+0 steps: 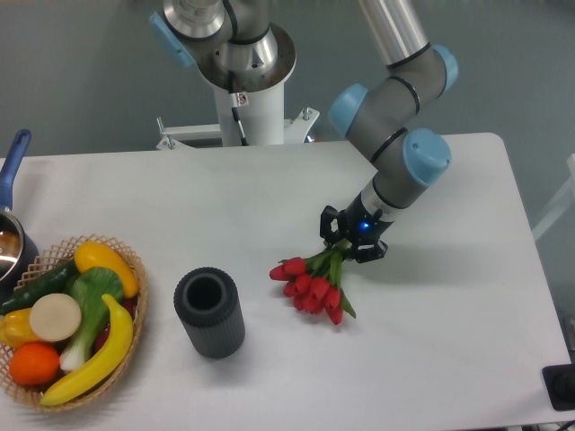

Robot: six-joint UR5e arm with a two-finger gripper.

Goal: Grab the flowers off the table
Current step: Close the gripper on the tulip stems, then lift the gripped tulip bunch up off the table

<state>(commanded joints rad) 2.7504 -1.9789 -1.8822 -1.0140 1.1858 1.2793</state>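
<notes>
The flowers [310,285] are a bunch of red tulips with green stems, lying on the white table [269,197] right of centre, blooms pointing down-left. My gripper [349,244] is down at the stem end of the bunch, its black fingers on either side of the stems. The stems run into the fingers and their ends are hidden there. I cannot tell whether the fingers are closed on the stems. The blooms seem to rest on the table.
A dark grey ribbed cylinder vase [209,312] stands left of the flowers. A wicker basket [135,269] of fruit and vegetables sits at the front left. A pot with a blue handle [13,171] is at the left edge. The robot base [243,72] is at the back.
</notes>
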